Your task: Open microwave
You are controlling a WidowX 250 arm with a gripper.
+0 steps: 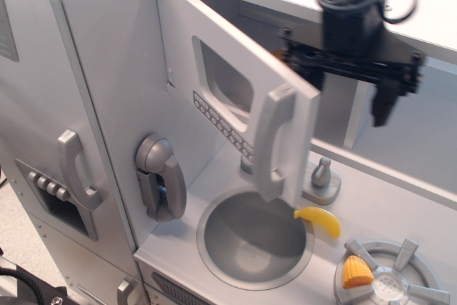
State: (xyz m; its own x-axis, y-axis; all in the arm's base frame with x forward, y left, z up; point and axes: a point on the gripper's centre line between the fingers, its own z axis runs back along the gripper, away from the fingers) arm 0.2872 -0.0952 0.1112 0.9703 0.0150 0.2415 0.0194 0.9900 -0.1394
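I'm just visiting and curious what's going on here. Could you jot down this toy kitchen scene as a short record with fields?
setting: grey toy kitchen
microwave door: swung well open, hinged on its left edge
door handle: vertical silver bar, nothing gripping it
gripper: black, open, fingers pointing down, behind the door's top right corner
contact with door: cannot tell
sink: round bowl below the door
banana: yellow toy on the sink's right rim
corn: on the burner at bottom right
toy phone: on the wall left of the sink
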